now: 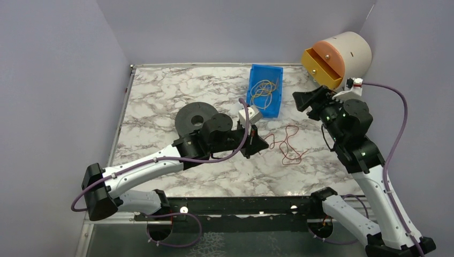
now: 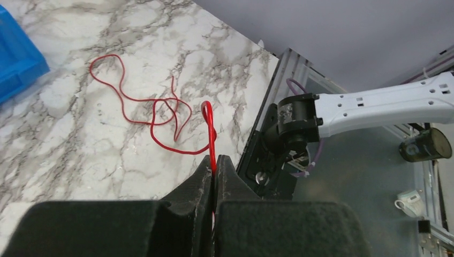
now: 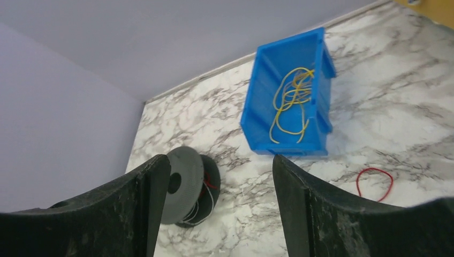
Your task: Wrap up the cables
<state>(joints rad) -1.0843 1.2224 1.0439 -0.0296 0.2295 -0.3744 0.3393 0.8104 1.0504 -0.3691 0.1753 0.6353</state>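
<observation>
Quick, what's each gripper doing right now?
Left gripper: closed on the red cable.
Right gripper: open, holding nothing.

no readable text, labels, numbers

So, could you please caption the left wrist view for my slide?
Left fingers pinch a red cable looping across the marble table.

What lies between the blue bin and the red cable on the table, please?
Only bare marble separates the blue bin from the red cable, clearest in the left wrist view.
</observation>
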